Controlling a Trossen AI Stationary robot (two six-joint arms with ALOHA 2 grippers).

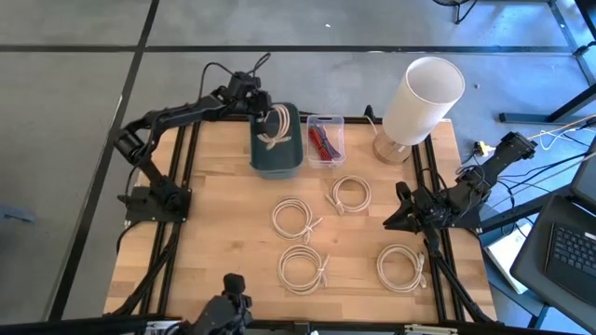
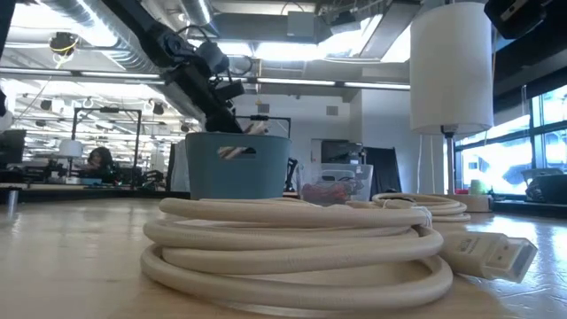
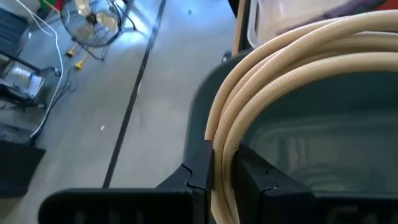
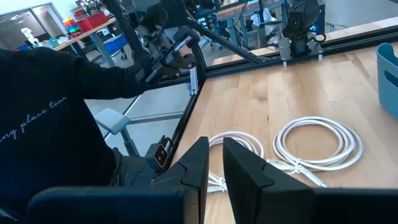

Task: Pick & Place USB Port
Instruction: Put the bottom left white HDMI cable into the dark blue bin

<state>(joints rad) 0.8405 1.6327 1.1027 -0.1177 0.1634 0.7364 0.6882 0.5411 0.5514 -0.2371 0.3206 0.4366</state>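
A coiled cream USB cable (image 1: 275, 127) hangs over the opening of the dark teal bin (image 1: 277, 160) at the table's far side, with my left gripper (image 1: 258, 107) shut on it. In the low view the coil's top (image 2: 258, 128) shows just above the bin's rim (image 2: 237, 136), and a strip of it shows through the handle slot (image 2: 236, 152). My right gripper (image 4: 215, 167) waits shut at the table's right edge (image 1: 410, 210), with nothing between its fingers. Several more cream coils lie flat on the table (image 1: 296, 219) (image 1: 350, 194) (image 1: 304, 268) (image 1: 402, 267). My left gripper pinches a few strands of the coil's loop (image 3: 225, 144) between its two fingers (image 3: 200, 169). The fingers come slanting down from the table's far left and lie across the strands. The coil hangs ahead of and below the fingers over the bin's opening (image 3: 323, 143); whether its lower end rests in the bin I cannot tell.
A clear box of red pieces (image 1: 325, 140) stands right of the bin, and a white lamp (image 1: 424, 93) at the far right corner. The nearest coil, with its plug (image 2: 498, 253), fills the low view. A person in a dark top (image 4: 56, 106) is beside the table.
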